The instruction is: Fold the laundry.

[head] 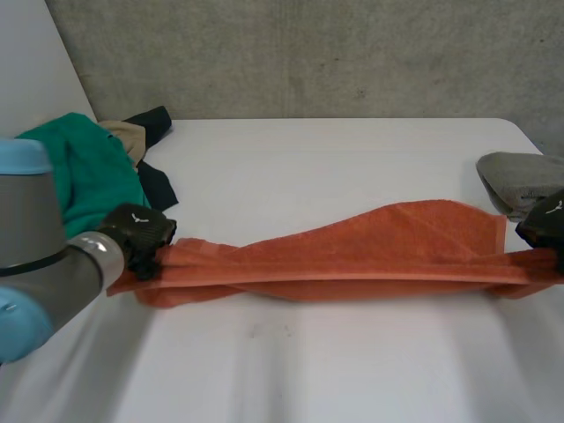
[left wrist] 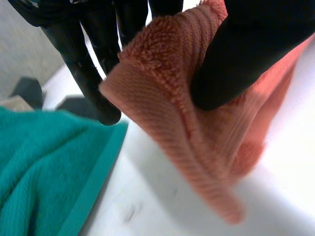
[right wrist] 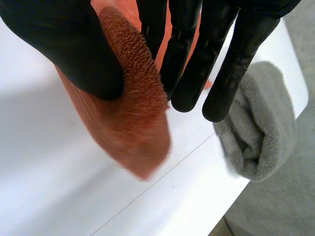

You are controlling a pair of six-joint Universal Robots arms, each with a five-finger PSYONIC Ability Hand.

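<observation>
The orange towel (head: 352, 256) lies stretched lengthwise across the near half of the white worktop (head: 335, 159), folded along its length into a long band, and is held at both short ends.

Left hand (head: 139, 233): closed on the towel's left end. In the left wrist view the thumb (left wrist: 246, 54) presses the bunched edge of the towel against the fingers (left wrist: 88, 73), and the end hangs just clear of the worktop.

Right hand (head: 545, 225): closed on the towel's right end, at the worktop's right edge. In the right wrist view the thumb (right wrist: 64, 44) pinches the folded end against the fingers (right wrist: 197, 59), with the loose corner drooping below the hand.

Other items on the worktop:
- A green cloth (head: 79, 172) is heaped at the far left, just behind the left hand.
- A tan cloth (head: 128, 137) and a dark cloth (head: 157, 181) lie against the green cloth.
- A rolled grey cloth (head: 520, 181) sits at the far right edge, just behind the right hand and near the towel's far right corner.
</observation>
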